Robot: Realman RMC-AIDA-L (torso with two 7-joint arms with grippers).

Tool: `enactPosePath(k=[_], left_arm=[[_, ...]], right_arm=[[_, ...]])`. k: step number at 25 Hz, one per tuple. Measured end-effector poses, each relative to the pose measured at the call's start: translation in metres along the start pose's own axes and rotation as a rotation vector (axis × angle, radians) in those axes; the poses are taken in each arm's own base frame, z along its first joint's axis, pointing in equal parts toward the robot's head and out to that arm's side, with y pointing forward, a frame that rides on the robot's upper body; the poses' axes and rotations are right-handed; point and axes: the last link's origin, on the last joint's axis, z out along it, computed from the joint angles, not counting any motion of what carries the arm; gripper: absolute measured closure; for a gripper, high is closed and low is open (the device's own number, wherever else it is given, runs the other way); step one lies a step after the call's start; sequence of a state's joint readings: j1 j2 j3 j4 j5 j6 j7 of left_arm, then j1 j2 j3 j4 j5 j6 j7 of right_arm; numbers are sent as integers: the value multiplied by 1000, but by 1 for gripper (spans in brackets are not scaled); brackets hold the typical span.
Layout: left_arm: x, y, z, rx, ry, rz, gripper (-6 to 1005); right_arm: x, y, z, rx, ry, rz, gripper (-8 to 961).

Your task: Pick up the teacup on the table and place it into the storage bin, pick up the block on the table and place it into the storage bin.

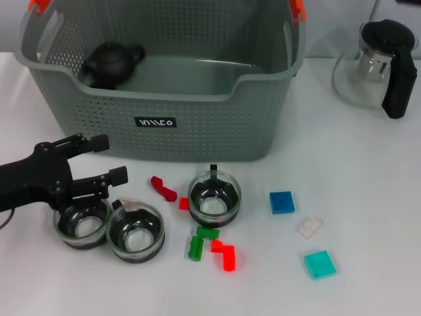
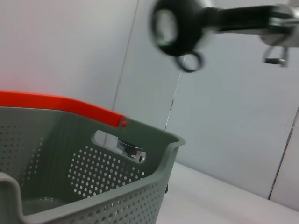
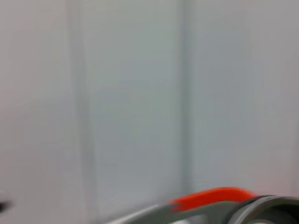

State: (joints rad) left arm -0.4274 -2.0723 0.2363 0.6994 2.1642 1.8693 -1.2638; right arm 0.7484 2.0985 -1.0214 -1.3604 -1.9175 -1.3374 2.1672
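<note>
In the head view the left gripper [image 1: 99, 161], fingers spread and empty, hovers over the cup [image 1: 81, 224] nearest the desk's left edge, in front of the bin [image 1: 197, 125]; it should drop straight so one finger clears the touching cup [image 1: 135, 232]. The left wrist view shows the bin's wall and the right gripper above it. The right wrist view shows no right gripper.

Storage bin [image 1: 197, 125]: grey plastic, walls perforated in a regular dot grid; orange handle clips [image 1: 297, 9]; small black label [image 1: 156, 122] with white lettering on front. Inside, matte black teapot [image 1: 112, 62].
White table [image 1: 368, 197].
Three teacups [image 1: 214, 197] [image 1: 135, 232] [image 1: 82, 222]: clear glass, dark bases.
Blocks: red [image 1: 163, 188], red [image 1: 224, 254], red, green [image 1: 196, 247], green [image 1: 208, 232], blue [image 1: 281, 202], translucent whitish [image 1: 309, 227], teal [image 1: 320, 264].
Glass pitcher [image 1: 368, 62]: clear body, black lid and handle.
Left gripper [image 1: 102, 161]: black.
</note>
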Motion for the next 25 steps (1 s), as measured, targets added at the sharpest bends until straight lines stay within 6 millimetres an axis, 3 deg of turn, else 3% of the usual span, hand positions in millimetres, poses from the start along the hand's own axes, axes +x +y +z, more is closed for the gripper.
enactPosePath(k=[5, 11, 19, 25], left_arm=[[-2, -1, 2, 10, 5, -8, 157], [-2, -1, 3, 15, 13, -11, 157], [-3, -2, 5, 17, 21, -22, 158], [-3, -1, 6, 16, 33, -28, 157]], right_arm=[[-14, -12, 53, 126, 148, -31, 904], [-6, -17, 107, 171, 358, -72, 904], [18, -7, 152, 187, 501, -183, 903], [37, -8, 169, 226, 553, -225, 904]])
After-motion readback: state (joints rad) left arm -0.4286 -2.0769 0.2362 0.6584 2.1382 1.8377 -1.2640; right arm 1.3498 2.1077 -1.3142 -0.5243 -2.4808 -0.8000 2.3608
